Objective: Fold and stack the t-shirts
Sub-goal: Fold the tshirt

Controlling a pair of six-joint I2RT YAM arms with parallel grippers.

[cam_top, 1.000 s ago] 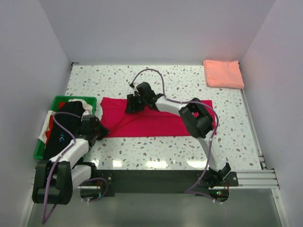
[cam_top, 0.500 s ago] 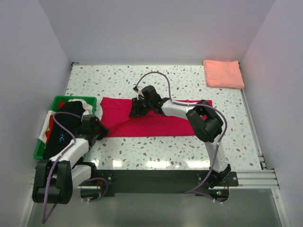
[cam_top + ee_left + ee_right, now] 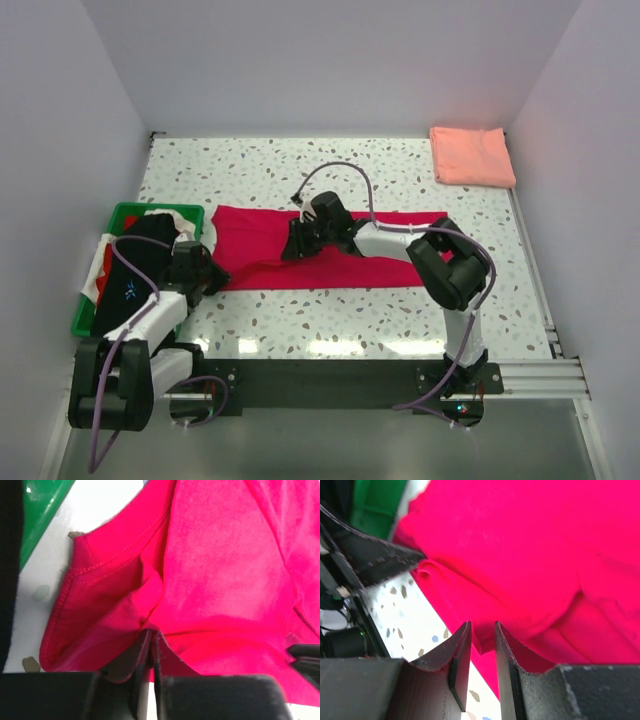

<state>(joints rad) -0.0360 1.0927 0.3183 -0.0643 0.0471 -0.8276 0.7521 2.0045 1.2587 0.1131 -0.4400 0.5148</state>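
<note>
The crimson red t-shirt (image 3: 340, 270) lies as a wide band across the middle of the table. My left gripper (image 3: 212, 272) is at its near left corner, shut on a fold of the red cloth (image 3: 225, 570); its jaws (image 3: 151, 631) are pressed together. My right gripper (image 3: 297, 245) is over the shirt's left half. Its jaws (image 3: 482, 625) stand narrowly apart with a tip of red cloth (image 3: 520, 540) pinched between them. The salmon pink t-shirt (image 3: 472, 155) lies folded at the back right corner.
A green plastic crate (image 3: 125, 210) with black and white clothes stands at the left edge, right beside my left arm; it also shows in the left wrist view (image 3: 45, 505) and the right wrist view (image 3: 375, 500). The speckled table (image 3: 330, 320) is walled on three sides.
My right gripper has moved from the shirt's far edge toward the near side and slightly right, drawing red cloth with it. My left gripper has stayed put.
</note>
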